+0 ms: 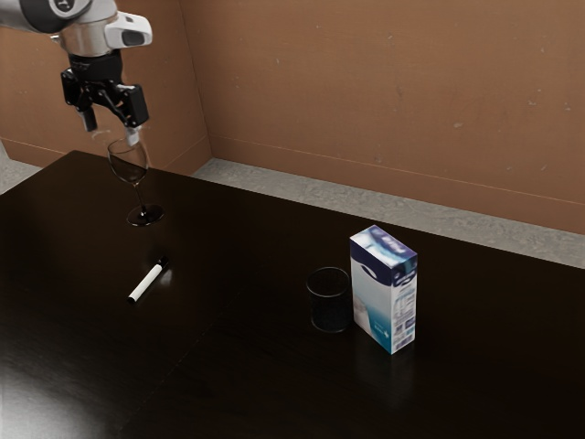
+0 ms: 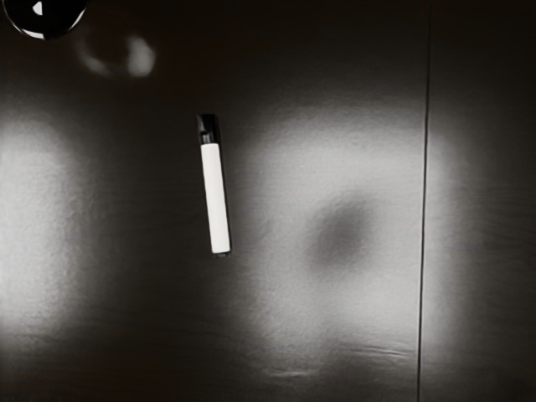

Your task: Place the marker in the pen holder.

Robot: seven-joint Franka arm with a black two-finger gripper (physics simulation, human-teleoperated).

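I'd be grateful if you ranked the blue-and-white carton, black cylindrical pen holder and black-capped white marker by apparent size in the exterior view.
1. Carton (largest)
2. Pen holder
3. Marker (smallest)

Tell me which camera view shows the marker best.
The wrist view: it looks down on the marker, showing its full length and black cap plainly. The exterior view shows it smaller, lying on the table near the wine glass.
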